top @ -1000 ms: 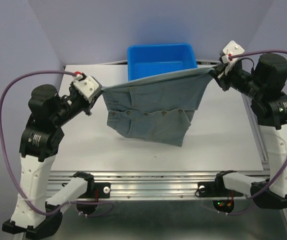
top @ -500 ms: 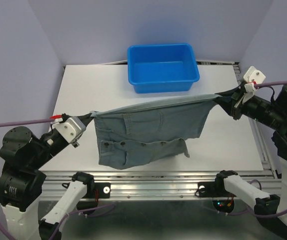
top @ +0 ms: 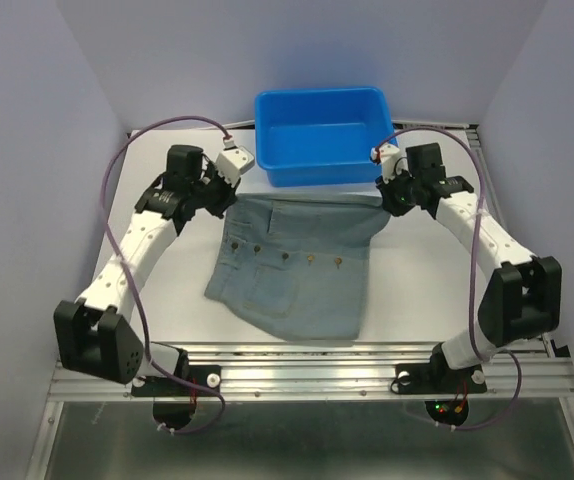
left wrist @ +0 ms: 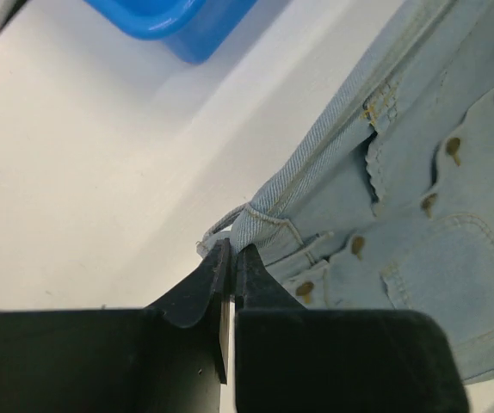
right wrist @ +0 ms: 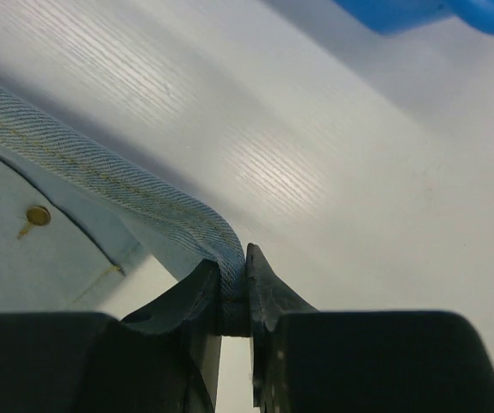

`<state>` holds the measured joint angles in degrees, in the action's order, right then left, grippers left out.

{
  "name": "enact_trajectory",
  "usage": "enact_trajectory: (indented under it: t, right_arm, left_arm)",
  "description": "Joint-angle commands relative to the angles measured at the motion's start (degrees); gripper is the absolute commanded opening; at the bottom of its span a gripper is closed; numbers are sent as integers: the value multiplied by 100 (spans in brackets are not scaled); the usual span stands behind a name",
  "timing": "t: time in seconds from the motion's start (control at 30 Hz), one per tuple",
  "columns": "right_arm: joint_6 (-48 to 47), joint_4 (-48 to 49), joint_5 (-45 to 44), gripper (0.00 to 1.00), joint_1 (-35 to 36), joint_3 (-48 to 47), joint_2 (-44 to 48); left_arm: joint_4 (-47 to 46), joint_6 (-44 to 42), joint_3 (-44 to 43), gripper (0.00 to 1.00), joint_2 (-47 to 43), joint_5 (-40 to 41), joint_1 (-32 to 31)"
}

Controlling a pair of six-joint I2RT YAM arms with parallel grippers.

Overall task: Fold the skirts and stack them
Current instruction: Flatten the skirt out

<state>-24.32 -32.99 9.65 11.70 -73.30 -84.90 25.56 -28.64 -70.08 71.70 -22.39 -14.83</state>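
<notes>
A grey-blue denim skirt (top: pixel 292 265) with a row of brass buttons is held up over the white table, its waistband along the far edge just in front of the blue tub. My left gripper (top: pixel 229 198) is shut on the waistband's left corner (left wrist: pixel 256 215). My right gripper (top: pixel 395 200) is shut on the waistband's right corner (right wrist: pixel 221 241). Both corners are held well above the table; the hem reaches the near edge. The left wrist view shows buttons and a pocket (left wrist: pixel 453 249).
A rigid bright blue tub (top: pixel 324 133) stands at the back centre of the table (top: pixel 167 270), close behind the waistband; its corner shows in the left wrist view (left wrist: pixel 174 26) and the right wrist view (right wrist: pixel 428 13). A metal rail (top: pixel 307 370) runs along the near edge.
Both arms moved down in front of the tub, lowering the hanging skirt toward the table, waistband farthest away.
</notes>
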Motion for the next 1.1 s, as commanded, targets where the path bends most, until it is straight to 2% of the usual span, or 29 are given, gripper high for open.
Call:
enact_trajectory:
  t: [0.0,0.2,0.4,0.47,0.63,0.73,0.9,1.07]
  right_arm:
    - [-92,988,-807,1,-98,-175,-174]
    - [41,655,-482,1,-98,-913,0]
    - [287,-417,10,1,-98,-2091,623]
    - [139,-909,413,1,-98,-2407,1009]
    - [-231,-1709,1301,1,-98,-2304,2072]
    - [-214,-2078,1478,1,-98,-2338,2688]
    - [-83,-2589,1610,1,-98,-2742,3295]
    - [67,-2844,1707,1,-98,-3085,3384]
  left_arm:
    - [-1378,-27,-190,0,352,543,76]
    - [-1414,-89,-269,0,-67,517,138]
    - [-948,122,-488,0,-1034,473,138]
    - [-755,218,-550,0,-1463,508,138]
    - [-185,333,-638,0,-2334,420,138]
    - [71,333,-507,0,-2959,149,138]
    - [458,342,-462,0,-3881,-186,138]
    - [897,702,-961,0,-4024,138,130]
